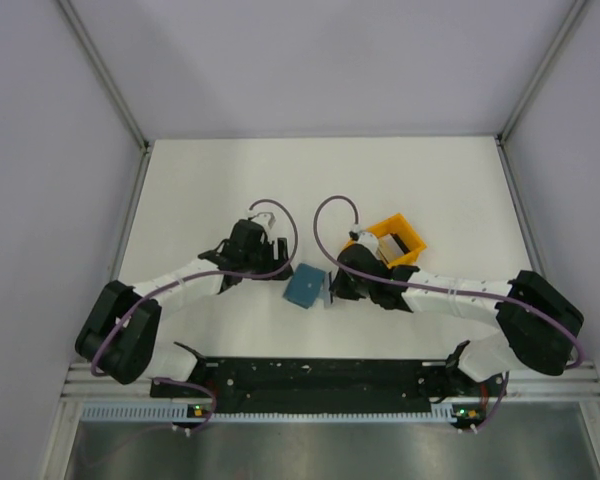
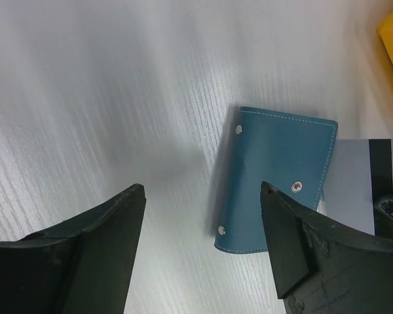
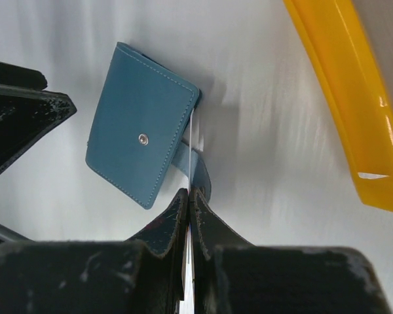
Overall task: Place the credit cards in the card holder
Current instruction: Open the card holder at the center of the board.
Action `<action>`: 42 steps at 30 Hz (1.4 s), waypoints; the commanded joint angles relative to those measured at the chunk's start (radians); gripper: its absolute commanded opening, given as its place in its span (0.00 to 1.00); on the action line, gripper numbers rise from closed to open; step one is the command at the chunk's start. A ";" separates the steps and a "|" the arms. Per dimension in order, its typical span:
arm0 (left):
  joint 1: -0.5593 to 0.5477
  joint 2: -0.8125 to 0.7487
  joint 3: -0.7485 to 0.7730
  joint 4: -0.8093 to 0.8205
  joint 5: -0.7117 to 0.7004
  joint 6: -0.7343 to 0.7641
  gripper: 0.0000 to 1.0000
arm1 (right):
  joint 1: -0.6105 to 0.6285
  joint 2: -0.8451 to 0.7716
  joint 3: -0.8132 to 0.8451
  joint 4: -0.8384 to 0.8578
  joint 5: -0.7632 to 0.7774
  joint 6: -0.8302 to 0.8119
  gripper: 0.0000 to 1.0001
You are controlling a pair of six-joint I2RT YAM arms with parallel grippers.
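The teal-blue card holder [image 1: 304,287] lies folded on the white table between the two arms; it also shows in the left wrist view [image 2: 278,176] and the right wrist view [image 3: 141,140]. My right gripper [image 3: 189,191] is shut on a thin pale credit card [image 3: 192,144] held on edge, its far end at the holder's right edge by the strap. That card shows flat with a dark stripe in the left wrist view [image 2: 363,186]. My left gripper [image 2: 203,190] is open and empty, just left of the holder. More cards [image 1: 388,246] stand in the orange rack.
The orange open-frame rack [image 1: 400,228] stands right behind my right gripper [image 1: 342,280]; its yellow-orange rim [image 3: 344,98] runs along the right of the right wrist view. White walls enclose the table at the back and sides.
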 commanded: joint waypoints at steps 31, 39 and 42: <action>0.058 -0.401 -0.077 -0.123 -0.218 -0.073 0.81 | -0.011 0.200 0.239 0.299 -0.329 -0.107 0.00; 0.088 -0.450 -0.083 -0.163 -0.228 -0.118 0.80 | 0.020 0.205 0.280 0.325 -0.378 -0.145 0.00; 0.102 -0.479 -0.083 -0.178 -0.235 -0.116 0.80 | 0.023 0.225 0.308 0.293 -0.383 -0.139 0.00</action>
